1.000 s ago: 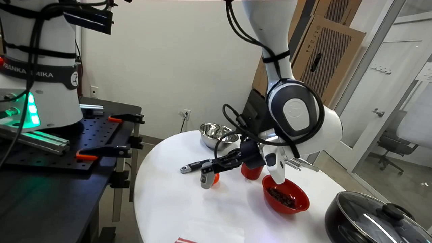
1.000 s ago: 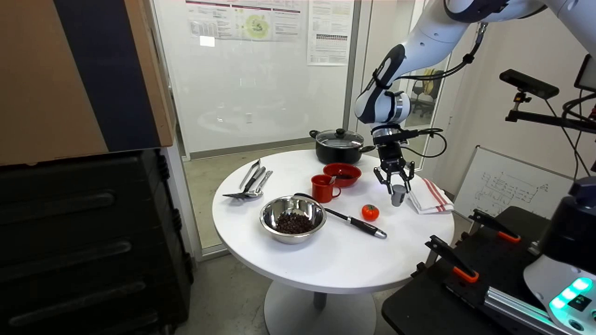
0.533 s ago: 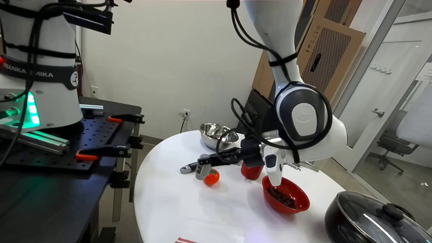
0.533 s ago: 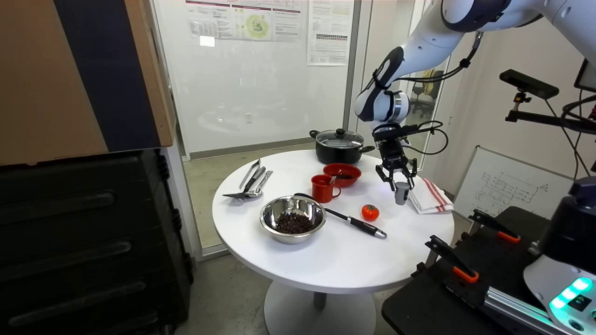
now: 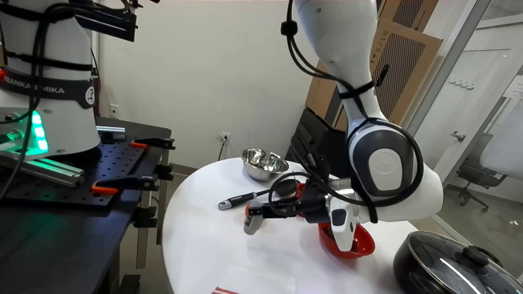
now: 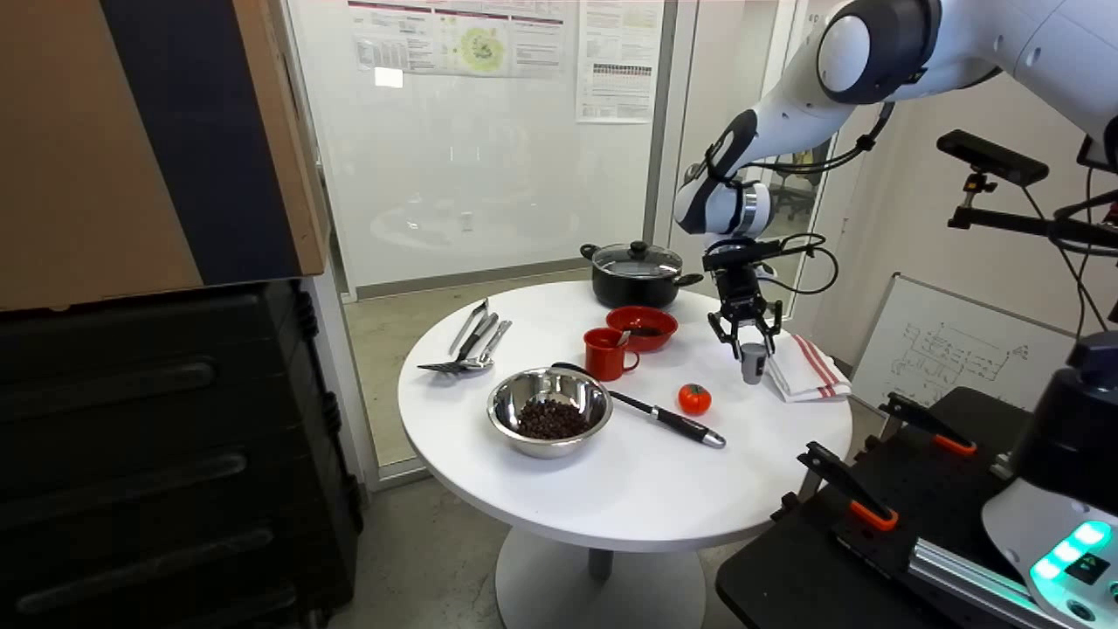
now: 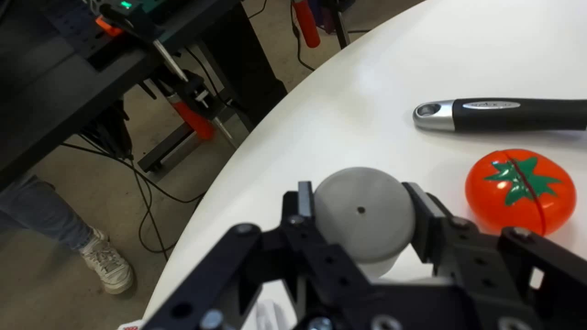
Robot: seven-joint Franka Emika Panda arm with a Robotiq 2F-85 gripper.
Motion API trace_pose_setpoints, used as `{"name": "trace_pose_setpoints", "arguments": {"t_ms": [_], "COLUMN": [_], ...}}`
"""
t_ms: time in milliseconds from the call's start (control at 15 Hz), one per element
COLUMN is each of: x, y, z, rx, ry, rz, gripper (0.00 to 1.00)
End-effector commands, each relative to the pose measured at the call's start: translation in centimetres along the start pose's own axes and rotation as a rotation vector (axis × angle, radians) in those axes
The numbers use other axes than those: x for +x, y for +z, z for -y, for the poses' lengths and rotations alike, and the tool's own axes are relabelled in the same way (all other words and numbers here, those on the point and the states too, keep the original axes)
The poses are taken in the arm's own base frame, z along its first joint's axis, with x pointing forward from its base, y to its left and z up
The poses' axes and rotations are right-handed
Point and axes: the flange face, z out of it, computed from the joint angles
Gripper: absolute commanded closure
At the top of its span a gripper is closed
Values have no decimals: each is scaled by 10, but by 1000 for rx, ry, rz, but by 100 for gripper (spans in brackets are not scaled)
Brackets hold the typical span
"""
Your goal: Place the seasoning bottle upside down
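"How does the claw stand?"

"Clamped from 2 sides on the seasoning bottle, parted just by its width, left of the tomato in the wrist view."

"Is the bottle touching the table?"

"I can't tell from these angles."

"Farther off?"

"Above the tomato there, a black handle; behind the tomato in an exterior view, a red mug, red bowl and lidded pot."

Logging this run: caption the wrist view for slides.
Gripper holding the seasoning bottle, a tomato and black handle on the white table.
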Motion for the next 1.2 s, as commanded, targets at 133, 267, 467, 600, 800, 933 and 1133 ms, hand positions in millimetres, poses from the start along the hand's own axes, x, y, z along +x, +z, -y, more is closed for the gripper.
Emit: {"name": "trace_pose_setpoints", "arguments": {"t_ms": [133, 267, 467, 600, 800, 933, 1133], "x": [26, 31, 37, 39, 40, 41, 45], "y": [9, 13, 11, 8, 3, -1, -5], "z": [2, 4, 9, 11, 14, 15, 19], "rx": [-30, -31, 2, 25, 49, 71, 106], "ry": [116, 133, 116, 107, 109, 98, 87], "rz": [48, 60, 38, 23, 10, -9, -59], "gripper": [76, 76, 76, 76, 76, 76, 76]}}
